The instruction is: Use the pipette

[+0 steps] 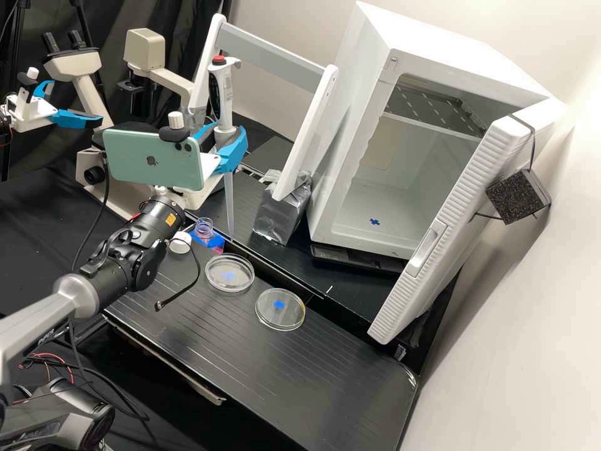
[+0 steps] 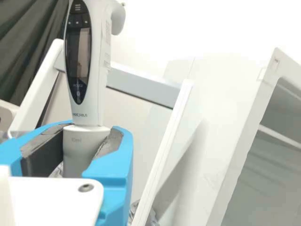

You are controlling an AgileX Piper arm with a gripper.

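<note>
"Take the cabinet (image 1: 438,41) as landmark. In the high view, where's the pipette (image 1: 221,94)?"

"Off the cabinet's side, beyond the white frame (image 1: 272,55). It's upright in the gripper (image 1: 225,133), and its long tip (image 1: 229,207) points down."

"And the rest?"

"The uncapped bottle (image 1: 205,229) is on that same side of the cabinet. Two dishes, one (image 1: 230,272) and another (image 1: 280,309), sit nearer the camera than the cabinet."

"So how far along are we?"

"Picking up is done, I'd say. Drawing from the bottle and dispensing into a dish look like what's left, but I can't tell whether the tip holds liquid."

"Does the wrist view agree?"

"On the grip, yes: both fingers (image 2: 113,175) press round the pipette's lower body, with the cabinet off to one side, past the frame."
</note>
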